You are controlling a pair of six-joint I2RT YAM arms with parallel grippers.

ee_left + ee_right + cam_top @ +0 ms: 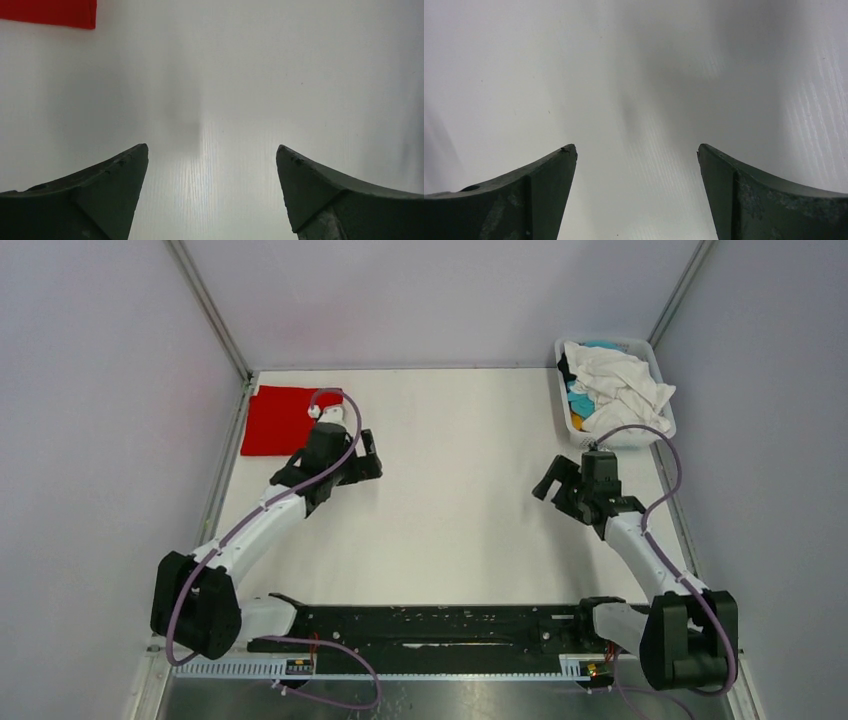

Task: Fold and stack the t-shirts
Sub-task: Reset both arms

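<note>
We have the red shirt (280, 420) lying flat and squared off at about ten o'clock on the table (460, 520), in its far left corner. The other shirts sit heaped in the basket (645, 348) at about two o'clock, a white one (625, 380) on top, with turquoise (580, 402) and black (566, 367) showing at the left side.

Our left gripper (368, 455) hangs just beside the red shirt, at its four o'clock. Its fingers are wide apart and hold nothing; only bare table shows between them. Our right gripper (557, 480) is spread and empty too, near the basket at its seven o'clock.

We judge the step in hand to be fetching the next shirt. To do it well, we should send the right arm over the rim and pinch only the white top layer at a high fold. We should then lift straight up, so the others don't trail out and the basket doesn't tip. The shirt can then go down at the table's centre, where both arms can spread it.
</note>
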